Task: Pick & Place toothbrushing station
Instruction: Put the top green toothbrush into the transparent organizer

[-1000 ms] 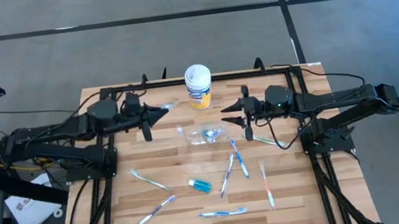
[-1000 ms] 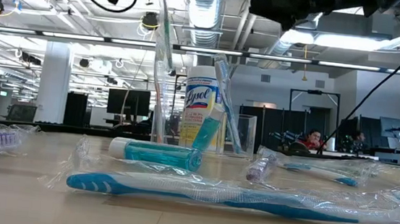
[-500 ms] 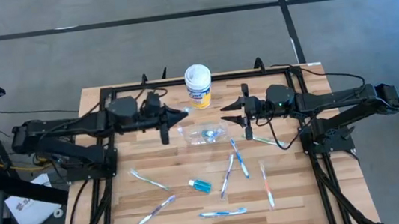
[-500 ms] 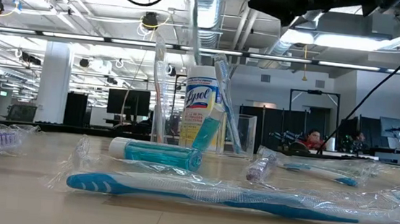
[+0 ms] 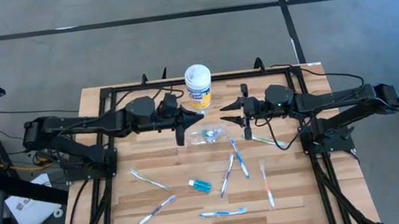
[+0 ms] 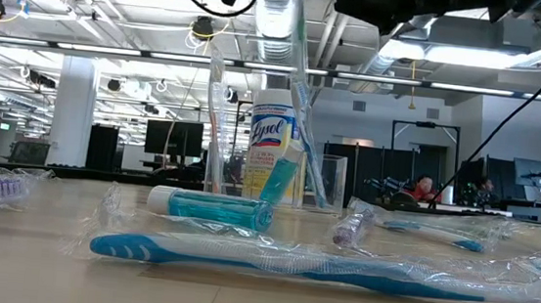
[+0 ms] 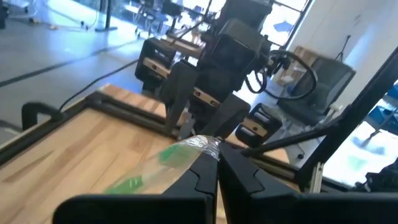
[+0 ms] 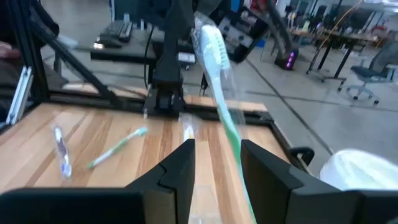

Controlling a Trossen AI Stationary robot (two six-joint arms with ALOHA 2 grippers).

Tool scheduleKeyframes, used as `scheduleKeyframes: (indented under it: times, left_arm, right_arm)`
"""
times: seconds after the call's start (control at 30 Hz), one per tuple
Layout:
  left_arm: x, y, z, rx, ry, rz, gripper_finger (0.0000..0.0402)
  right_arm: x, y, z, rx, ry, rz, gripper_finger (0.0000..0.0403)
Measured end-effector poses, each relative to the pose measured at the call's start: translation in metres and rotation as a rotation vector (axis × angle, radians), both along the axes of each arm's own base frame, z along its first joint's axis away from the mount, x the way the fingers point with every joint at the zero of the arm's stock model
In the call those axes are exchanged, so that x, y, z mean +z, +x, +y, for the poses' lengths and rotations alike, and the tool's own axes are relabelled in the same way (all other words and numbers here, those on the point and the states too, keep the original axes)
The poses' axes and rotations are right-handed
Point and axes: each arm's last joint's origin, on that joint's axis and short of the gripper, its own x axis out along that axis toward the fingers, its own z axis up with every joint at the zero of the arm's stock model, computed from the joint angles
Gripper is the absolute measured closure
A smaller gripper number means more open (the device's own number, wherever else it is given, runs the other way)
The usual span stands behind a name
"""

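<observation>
Surface [image 5: 120, 211], frame centre: left pincer [image 5: 187, 118], clamped on a wrapped toothbrush [image 7: 163, 160], poised beside the see-through cup [image 5: 208, 134], apparently for handover; right pincer [image 5: 233, 113] parted opposite; remaining toothbrushes [image 5: 236, 159] and teal tube [image 5: 200, 185] scattered lower centre.

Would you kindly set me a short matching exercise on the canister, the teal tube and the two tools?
Things:
1. yellow canister
2. teal tube
3. left tool
4. right tool

States:
A. open, beside the clear cup
B. shut on a wrapped toothbrush
C. upright at the far edge of the table
D. lying flat on the table's near half

Pairs: 1-C, 2-D, 3-B, 4-A
</observation>
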Motion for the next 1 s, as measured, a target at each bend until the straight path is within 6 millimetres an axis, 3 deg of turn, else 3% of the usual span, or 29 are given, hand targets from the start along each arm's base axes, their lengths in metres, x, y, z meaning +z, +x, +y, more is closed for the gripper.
scheduleKeyframes:
  times: [0.47,1.0]
  left_arm:
    - [-0.009,0.013,-0.001,-0.043,-0.006,-0.007,0.0401]
    - [-0.009,0.016,-0.001,-0.046,-0.001,-0.029,0.0401]
  right_arm:
    - [-0.011,0.019,-0.002,0.006,-0.057,-0.024,0.0284]
    - [-0.007,0.02,-0.001,0.009,-0.081,-0.071,0.0284]
